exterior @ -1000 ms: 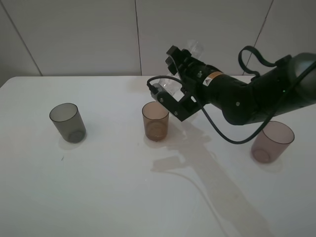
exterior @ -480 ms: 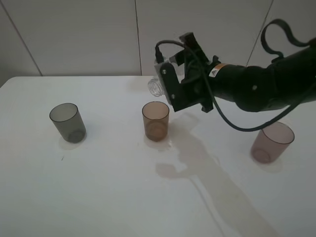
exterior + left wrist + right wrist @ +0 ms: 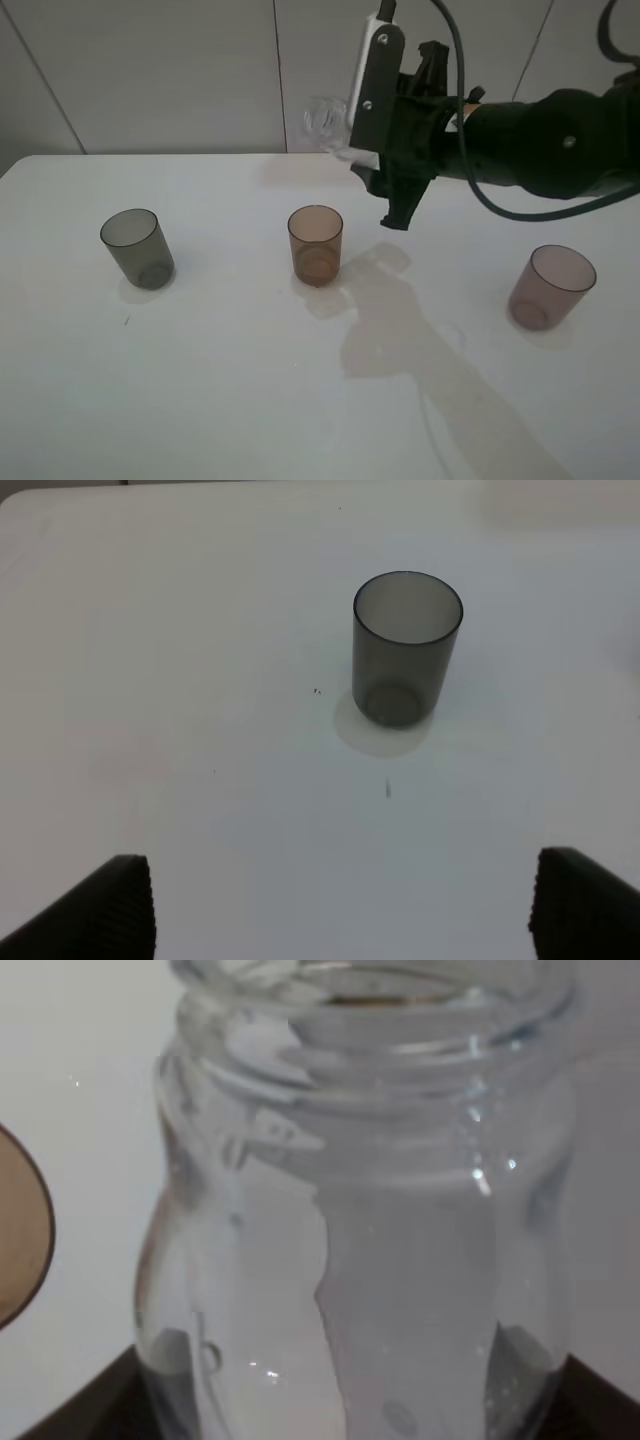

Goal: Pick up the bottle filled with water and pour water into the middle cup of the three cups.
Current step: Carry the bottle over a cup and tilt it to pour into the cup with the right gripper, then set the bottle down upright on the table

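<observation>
The right gripper (image 3: 360, 150), clamped on the bottle (image 3: 326, 120), held it tipped sideways high above the table near the middle cup (image 3: 315, 243), seemingly placed for pouring, while the left gripper (image 3: 340, 910) hung empty, jaws apart, near the dark grey cup (image 3: 407, 645).

White, smooth tabletop (image 3: 200, 400) filling the lower two thirds of the high view, its far edge crossing the frame below the upper third. Behind it a pale panelled wall (image 3: 150, 70), cut by thin dark seams (image 3: 279, 75): one vertical at top centre, slanted ones at upper left and upper right. Tiny dark speck (image 3: 126, 321) left of centre. Broad soft grey shadow (image 3: 420, 360) spreading from centre toward lower right. Two small dark marks (image 3: 317, 691) near the middle of the left wrist view.
</observation>
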Controlling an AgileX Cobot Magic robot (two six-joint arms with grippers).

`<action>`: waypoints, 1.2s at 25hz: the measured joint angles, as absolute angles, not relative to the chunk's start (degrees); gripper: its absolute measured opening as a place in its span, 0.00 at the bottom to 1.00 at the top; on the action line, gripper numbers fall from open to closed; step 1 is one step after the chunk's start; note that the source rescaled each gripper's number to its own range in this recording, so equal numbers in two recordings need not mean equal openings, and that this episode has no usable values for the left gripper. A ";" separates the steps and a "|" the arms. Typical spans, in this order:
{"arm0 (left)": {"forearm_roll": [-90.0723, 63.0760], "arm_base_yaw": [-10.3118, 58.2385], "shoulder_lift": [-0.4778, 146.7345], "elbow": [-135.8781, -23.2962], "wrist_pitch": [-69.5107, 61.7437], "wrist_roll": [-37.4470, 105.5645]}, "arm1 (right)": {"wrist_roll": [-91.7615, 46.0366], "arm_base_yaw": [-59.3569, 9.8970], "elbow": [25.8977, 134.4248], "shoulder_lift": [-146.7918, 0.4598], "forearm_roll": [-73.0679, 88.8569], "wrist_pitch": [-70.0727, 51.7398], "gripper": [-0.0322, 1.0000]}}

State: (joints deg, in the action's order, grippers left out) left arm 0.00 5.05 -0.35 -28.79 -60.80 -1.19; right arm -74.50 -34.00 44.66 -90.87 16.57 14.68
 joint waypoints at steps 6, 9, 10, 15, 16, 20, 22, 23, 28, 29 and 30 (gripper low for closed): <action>0.00 5.05 -0.35 -28.79 -60.80 -1.19 | -55.91 -34.00 44.66 -89.06 12.93 8.44 0.06; 0.00 5.05 -0.35 -28.79 -60.80 -1.19 | -48.41 -34.00 44.66 -88.71 12.01 4.28 0.06; 0.00 5.05 -0.35 -28.79 -60.80 -1.19 | -46.05 -34.00 44.66 -88.54 11.85 2.83 0.06; 0.00 5.05 -0.35 -28.79 -60.80 -1.19 | -39.02 -34.00 44.66 -86.79 12.94 -2.79 0.06; 0.00 5.05 -0.35 -28.79 -60.80 -1.19 | -38.77 -34.00 44.66 -86.32 13.77 -3.76 0.06; 0.00 5.05 -0.35 -28.79 -60.80 -1.19 | -38.40 -34.00 44.66 -84.10 16.16 -7.09 0.06; 0.00 5.05 -0.35 -28.79 -60.80 -1.19 | -38.40 -34.00 44.66 -83.42 17.64 -9.06 0.06; 0.00 5.05 -0.35 -28.79 -60.80 -1.19 | -38.32 -34.00 44.66 -83.28 18.31 -10.32 0.06; 0.00 5.05 -0.35 -28.79 -60.80 -1.19 | -38.26 -35.35 40.80 -83.17 19.30 -10.02 0.06; 0.00 5.05 -0.35 -28.79 -60.80 -1.19 | -38.26 -35.98 39.33 -83.16 19.30 -8.50 0.06; 0.00 5.05 -0.35 -28.79 -60.80 -1.19 | -38.26 -36.66 38.19 -83.11 19.30 -6.72 0.06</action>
State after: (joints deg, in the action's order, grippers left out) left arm 0.00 5.05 -0.35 -28.79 -60.80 -1.19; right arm -38.26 -36.66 38.19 -83.11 19.30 -6.72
